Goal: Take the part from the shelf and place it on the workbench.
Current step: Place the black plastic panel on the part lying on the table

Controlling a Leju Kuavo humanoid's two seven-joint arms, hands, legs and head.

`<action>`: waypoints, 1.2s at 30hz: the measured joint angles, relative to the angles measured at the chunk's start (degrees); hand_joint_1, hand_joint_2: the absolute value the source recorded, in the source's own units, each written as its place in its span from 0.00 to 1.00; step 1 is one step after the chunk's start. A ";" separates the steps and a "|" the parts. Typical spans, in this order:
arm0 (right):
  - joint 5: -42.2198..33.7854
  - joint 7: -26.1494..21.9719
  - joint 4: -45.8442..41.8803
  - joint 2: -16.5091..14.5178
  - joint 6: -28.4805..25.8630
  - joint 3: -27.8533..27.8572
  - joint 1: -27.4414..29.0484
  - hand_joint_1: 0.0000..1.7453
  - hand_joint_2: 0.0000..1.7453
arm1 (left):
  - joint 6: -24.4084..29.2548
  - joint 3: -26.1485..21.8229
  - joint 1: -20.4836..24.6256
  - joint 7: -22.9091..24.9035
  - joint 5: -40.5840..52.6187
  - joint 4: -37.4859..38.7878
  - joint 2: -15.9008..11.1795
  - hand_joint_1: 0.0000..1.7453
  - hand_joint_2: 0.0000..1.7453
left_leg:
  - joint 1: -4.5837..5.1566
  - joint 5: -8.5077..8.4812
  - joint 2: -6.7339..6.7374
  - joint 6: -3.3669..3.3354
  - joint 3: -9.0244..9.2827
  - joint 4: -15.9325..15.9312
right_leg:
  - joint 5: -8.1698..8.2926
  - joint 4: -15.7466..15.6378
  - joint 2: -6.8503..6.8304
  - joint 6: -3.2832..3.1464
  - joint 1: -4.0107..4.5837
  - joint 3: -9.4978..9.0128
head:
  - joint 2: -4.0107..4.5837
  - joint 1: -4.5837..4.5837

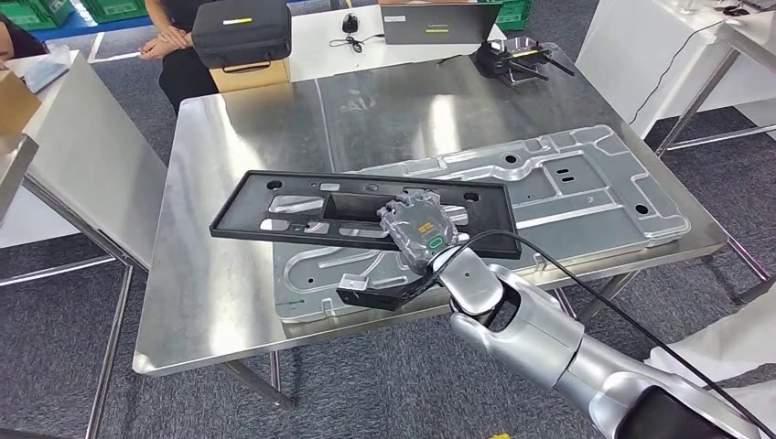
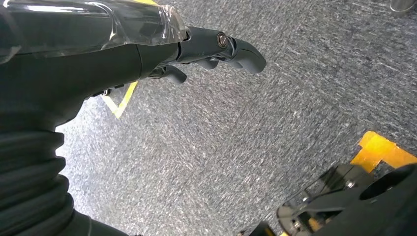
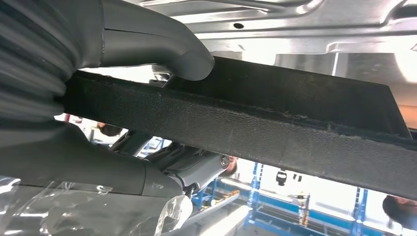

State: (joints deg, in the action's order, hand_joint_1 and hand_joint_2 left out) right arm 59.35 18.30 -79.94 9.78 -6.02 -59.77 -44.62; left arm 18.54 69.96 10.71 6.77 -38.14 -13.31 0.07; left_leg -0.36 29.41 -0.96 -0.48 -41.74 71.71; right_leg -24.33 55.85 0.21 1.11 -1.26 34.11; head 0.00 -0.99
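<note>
Head view: right hand (image 1: 423, 240) holds black part (image 1: 357, 203) lengthwise left-right over workbench (image 1: 210, 274)

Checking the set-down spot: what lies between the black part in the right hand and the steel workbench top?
In the head view, a large pressed silver metal panel lies on the workbench under the black part that the right hand holds.

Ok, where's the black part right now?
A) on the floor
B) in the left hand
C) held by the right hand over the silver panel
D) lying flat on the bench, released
C: the right hand grips the black part at its near edge, above the silver panel on the bench.
</note>
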 joint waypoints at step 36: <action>-0.03 -0.46 0.84 -0.61 -0.66 -0.20 -0.76 1.00 1.00 | 0.27 -0.20 -0.07 -0.09 -0.02 0.00 -0.15 0.00 1.00 | 0.60 -7.56 0.35 -1.40 6.02 -15.44 | -2.28 -0.12 0.14 1.10 0.33 -2.35 | 0.01 -0.09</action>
State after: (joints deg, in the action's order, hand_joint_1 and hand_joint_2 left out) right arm 59.32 17.84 -79.09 9.17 -6.68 -59.98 -45.38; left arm 18.81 69.77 10.64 6.68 -38.16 -13.31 -0.09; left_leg 0.24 21.85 -0.61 -1.89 -35.73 56.27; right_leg -26.62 55.73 0.35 2.21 -0.92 31.75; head 0.01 -1.09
